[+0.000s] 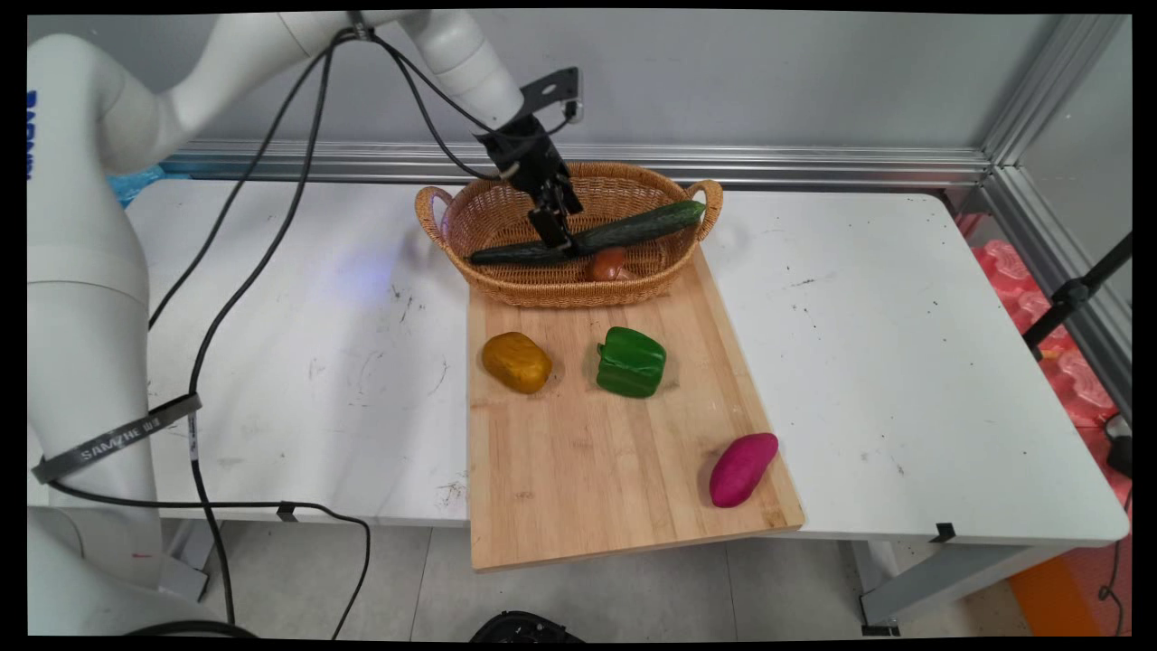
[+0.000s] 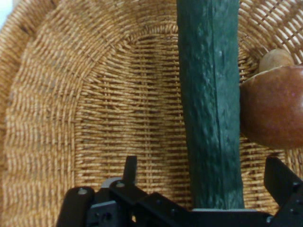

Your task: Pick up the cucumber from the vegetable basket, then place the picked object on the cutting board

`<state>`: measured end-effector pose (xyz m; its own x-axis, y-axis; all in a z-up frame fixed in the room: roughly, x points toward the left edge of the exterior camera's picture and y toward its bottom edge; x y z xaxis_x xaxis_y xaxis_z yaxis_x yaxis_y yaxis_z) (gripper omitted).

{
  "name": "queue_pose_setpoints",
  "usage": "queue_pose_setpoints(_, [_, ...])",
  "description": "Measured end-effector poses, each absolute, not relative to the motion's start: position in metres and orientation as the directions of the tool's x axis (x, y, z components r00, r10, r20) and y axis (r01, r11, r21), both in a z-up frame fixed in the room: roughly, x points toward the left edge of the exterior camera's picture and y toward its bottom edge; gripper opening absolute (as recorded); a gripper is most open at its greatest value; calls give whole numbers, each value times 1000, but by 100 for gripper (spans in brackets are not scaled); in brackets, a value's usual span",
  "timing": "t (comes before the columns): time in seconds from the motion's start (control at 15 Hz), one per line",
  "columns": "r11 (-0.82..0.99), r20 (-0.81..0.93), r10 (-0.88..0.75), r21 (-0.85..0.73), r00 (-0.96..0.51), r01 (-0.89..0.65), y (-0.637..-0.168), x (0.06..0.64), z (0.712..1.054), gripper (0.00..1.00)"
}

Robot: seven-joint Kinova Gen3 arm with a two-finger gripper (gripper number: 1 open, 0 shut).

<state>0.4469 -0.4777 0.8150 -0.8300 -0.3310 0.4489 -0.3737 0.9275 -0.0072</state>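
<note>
The black gripper (image 1: 562, 237) hangs inside the wicker basket (image 1: 506, 287) at the table's far side, fingers spread wide around a cucumber (image 1: 633, 229) lying across the basket (a brown mushroom (image 1: 607, 264) just beside it), apparently at a let-go or grasp, calling for a straight lift.
</note>
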Motion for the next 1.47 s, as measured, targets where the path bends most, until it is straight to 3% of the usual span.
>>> queue_pose_setpoints(0.2, [930,443,-331,2,-833,-368,-483,442,807,100])
queue_pose_setpoints(0.27, [930,443,-332,7,-833,-367,-484,440,804,0])
queue_pose_setpoints(0.8, [932,448,-338,36,-827,-361,-493,438,807,0])
queue_pose_setpoints(1.13, [932,468,-324,11,-822,-361,-491,446,839,0])
queue_pose_setpoints(1.47, [922,503,-326,-18,-801,-387,-470,450,894,0])
